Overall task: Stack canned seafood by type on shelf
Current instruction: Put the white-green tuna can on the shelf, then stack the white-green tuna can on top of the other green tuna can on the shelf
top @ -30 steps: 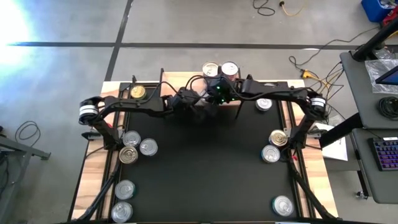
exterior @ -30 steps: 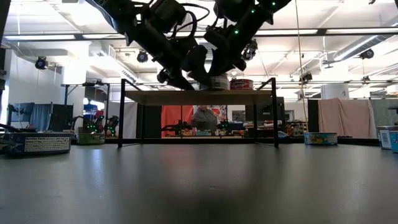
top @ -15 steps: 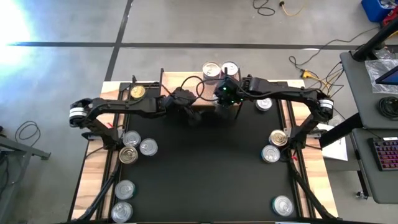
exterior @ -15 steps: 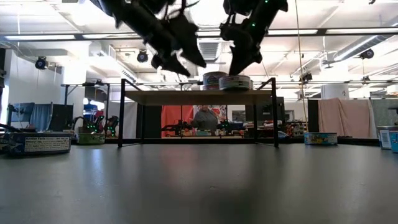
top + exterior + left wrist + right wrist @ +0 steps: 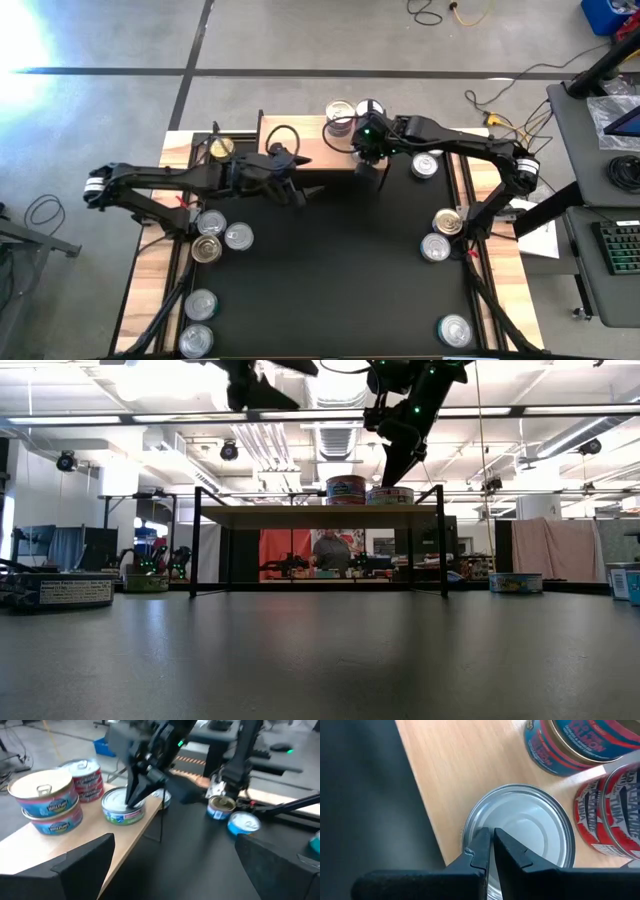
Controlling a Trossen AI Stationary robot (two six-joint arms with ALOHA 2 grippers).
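The shelf point(image 5: 300, 140) is a light-wood board on black legs at the far side of the black mat. Three lots of canned seafood stand on it: a stack of two blue-and-pink tins point(image 5: 47, 802), a red-labelled stack point(image 5: 87, 775) and a single green-labelled silver-lidded tin point(image 5: 122, 809) near the front right corner. My right gripper point(image 5: 492, 840) is shut and points steeply down at that tin's lid. My left gripper point(image 5: 300, 190) hovers open and high over the mat, in front of the shelf, with nothing between its fingers. My right gripper's shut fingertips point(image 5: 481, 847) stand at the lid of the green-labelled tin point(image 5: 530, 827), close to its rim. They come from above, slanting down. I cannot tell whether they touch the lid or hang just over it. The tin sits flat on the shelf.
Loose tins lie on the mat: several at the left point(image 5: 210, 235), two at the right point(image 5: 440, 235) and one at the near right point(image 5: 455, 328). A gold-lidded tin point(image 5: 221, 148) sits left of the shelf and a silver one point(image 5: 425, 166) to its right. The middle of the mat is bare.
My left gripper has drawn back from the shelf toward the table's left and near side and risen well above it, staying open. My right gripper has shifted slightly toward the right and tipped more steeply down, staying shut.
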